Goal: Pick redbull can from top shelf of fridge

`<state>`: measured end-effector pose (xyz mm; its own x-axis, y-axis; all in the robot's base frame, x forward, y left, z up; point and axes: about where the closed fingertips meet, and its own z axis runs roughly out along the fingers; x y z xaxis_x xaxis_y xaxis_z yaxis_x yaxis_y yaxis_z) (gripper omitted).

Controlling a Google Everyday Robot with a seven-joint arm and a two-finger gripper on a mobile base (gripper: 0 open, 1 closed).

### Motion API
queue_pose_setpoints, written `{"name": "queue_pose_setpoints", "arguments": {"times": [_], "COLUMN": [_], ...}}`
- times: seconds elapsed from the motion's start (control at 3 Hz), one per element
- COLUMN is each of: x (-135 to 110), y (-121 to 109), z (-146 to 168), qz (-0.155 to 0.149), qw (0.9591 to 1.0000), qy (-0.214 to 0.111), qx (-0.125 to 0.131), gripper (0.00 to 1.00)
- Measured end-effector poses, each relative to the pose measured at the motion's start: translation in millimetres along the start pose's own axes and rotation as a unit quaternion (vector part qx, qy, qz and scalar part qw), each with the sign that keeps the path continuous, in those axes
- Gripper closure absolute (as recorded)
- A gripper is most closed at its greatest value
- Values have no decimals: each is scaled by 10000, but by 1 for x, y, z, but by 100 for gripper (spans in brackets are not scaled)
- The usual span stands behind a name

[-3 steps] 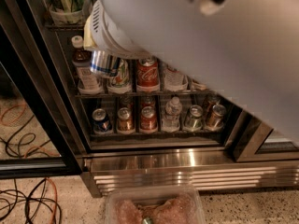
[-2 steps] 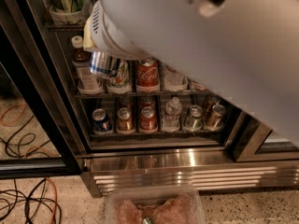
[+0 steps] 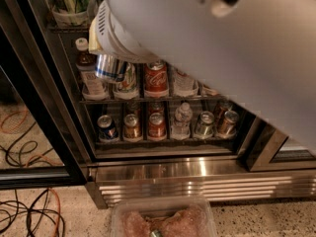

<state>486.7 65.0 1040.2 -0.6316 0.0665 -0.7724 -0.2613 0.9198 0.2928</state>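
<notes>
The fridge (image 3: pixel 197 174) stands open in front of me, with its wire racks of cans and bottles. My white arm (image 3: pixel 212 48) covers the upper right of the view. At its ribbed wrist, my gripper (image 3: pixel 111 63) is shut on the redbull can (image 3: pixel 108 69), a silver and blue can held tilted on its side in front of the middle rack. The fingers themselves are mostly hidden behind the wrist. The top shelf (image 3: pixel 66 28) shows at the upper left with a translucent cup holder (image 3: pixel 69 15); most of it is hidden by the arm.
A red cola can (image 3: pixel 156 79) and a brown bottle (image 3: pixel 88 70) stand behind the held can. The lower rack holds a dark blue can (image 3: pixel 106 127), several cans and a water bottle (image 3: pixel 182 120). The black door frame (image 3: pixel 42 102) is at the left. Cables (image 3: pixel 29 214) and a plastic tray (image 3: pixel 163 220) are below.
</notes>
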Motion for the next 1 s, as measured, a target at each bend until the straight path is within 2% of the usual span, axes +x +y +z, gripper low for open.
{"name": "queue_pose_setpoints", "arguments": {"times": [1.0], "x": [0], "y": [0], "z": [0], "qz": [0], "qw": [10000], "qy": [0], "qx": [0], "gripper": [100]}}
